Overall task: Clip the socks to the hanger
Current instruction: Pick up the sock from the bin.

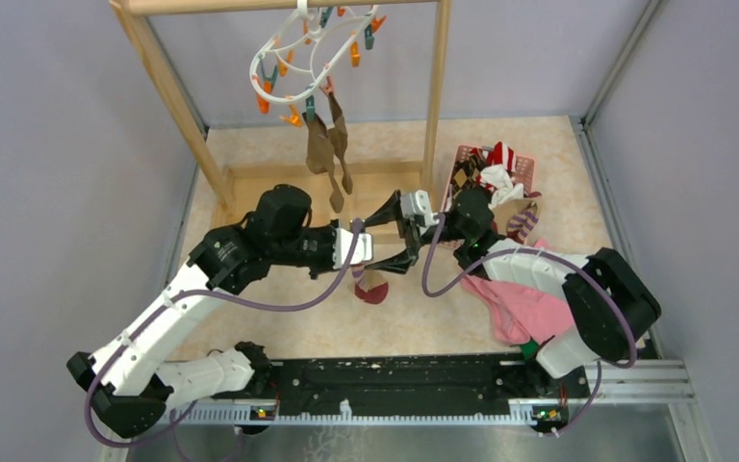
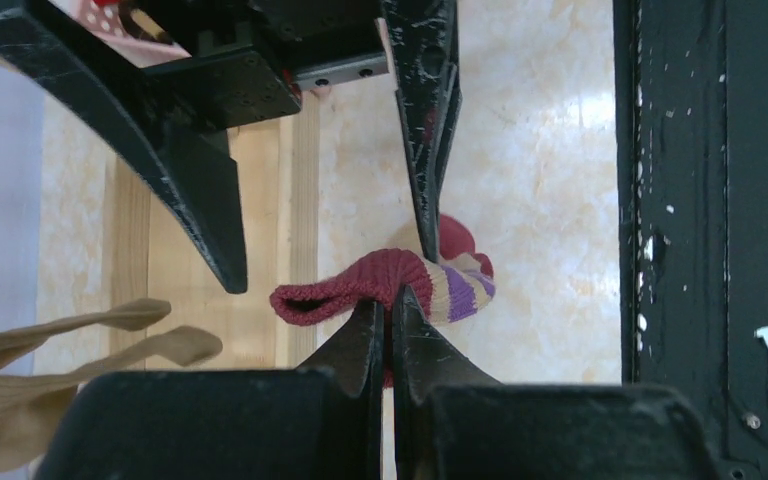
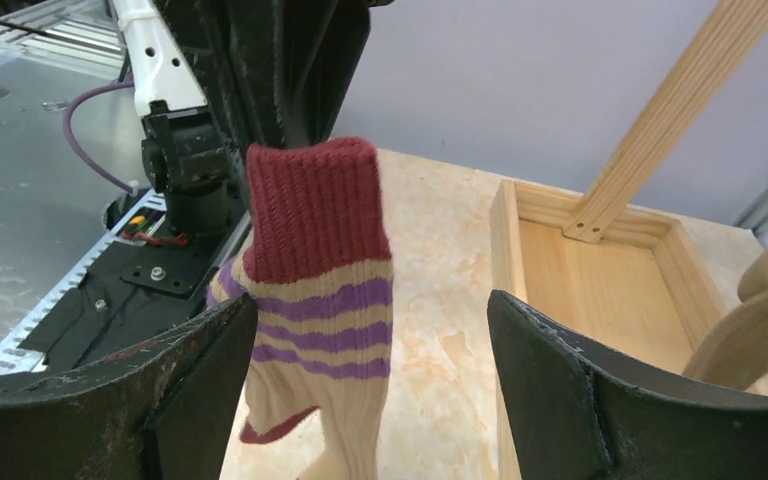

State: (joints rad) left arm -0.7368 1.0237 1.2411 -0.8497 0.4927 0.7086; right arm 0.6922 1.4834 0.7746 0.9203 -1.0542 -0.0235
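Pale marbled worktop (image 1: 414,318) with lilac-grey walls around it carries a wooden rack (image 1: 435,96), and from its top bar hangs the hanger (image 1: 279,43), a white ring with orange and teal clips. Two olive-brown socks (image 1: 325,154) are clipped to it and hang straight down. Lower, between the two arms and above the worktop, hangs the striped sock (image 3: 315,300), tan with purple bands and a maroon cuff. The left pincer (image 2: 390,300) is pressed together on this cuff and the sock drops loosely from it, toe downward. The right pincer (image 3: 370,300) stands wide apart with one finger on each side of the sock. It holds nothing, and I cannot tell if the nearer finger brushes the fabric. More socks lie in a pink basket (image 1: 500,178) at the right, beside a pink cloth (image 1: 529,308). I judge the sock is very light, soft and limp, so it will fold and swing and will not keep any shape. The ribbed cuff looks thicker and firmer than the leg, so it is the best place to take hold, near the rim beside the left fingers. This would keep a piece of cuff edge free for a clip. The knit may stretch, and the hanger probably swings when it is pushed.
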